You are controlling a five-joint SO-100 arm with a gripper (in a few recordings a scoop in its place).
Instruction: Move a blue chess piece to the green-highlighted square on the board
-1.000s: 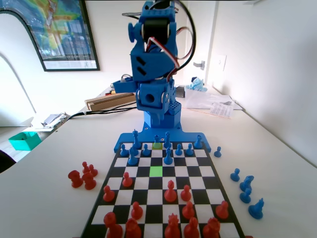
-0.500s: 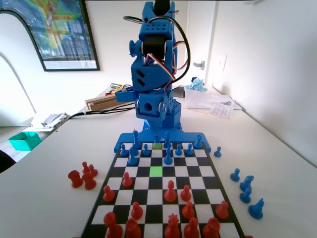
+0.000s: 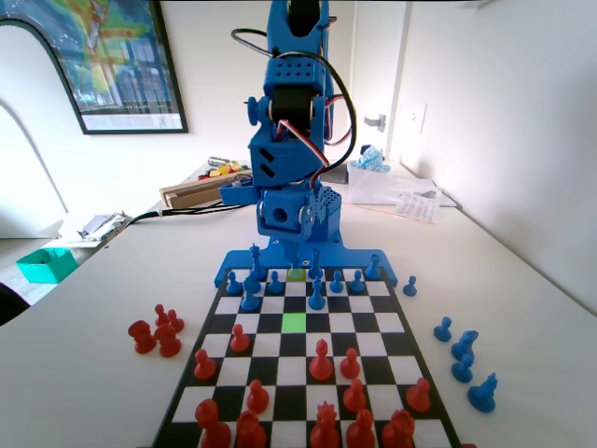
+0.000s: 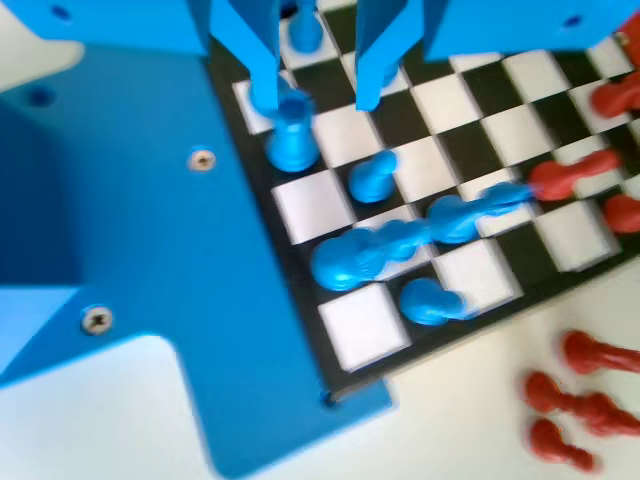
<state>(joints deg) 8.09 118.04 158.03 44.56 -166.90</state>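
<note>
Standing nearest in the fixed view: red pieces (image 3: 321,359) on the board (image 3: 373,322), more red pieces (image 3: 157,331) on the table (image 3: 84,373) at left, taken blue pieces (image 3: 464,359) at right.

Mid-board: green square (image 3: 294,322), bare. Duller yellow-green square (image 3: 297,273) lies three rows beyond it, in the blue ranks.

Far rows: blue pieces, pawns among them. Blue pawn (image 4: 303,30) shows in the wrist view between the hand's (image 4: 315,95) jaws, which are spread apart and grasp nothing; the view is blurred, so contact cannot be told.

Step judged: descent onto the blue piece on the yellow-green square. Advice: centre the jaws on the taller blue piece (image 4: 292,140) just beside the left jaw, close only once low.

Containers: teal tray (image 3: 45,264) far left on the table; contents not discernible.
</note>
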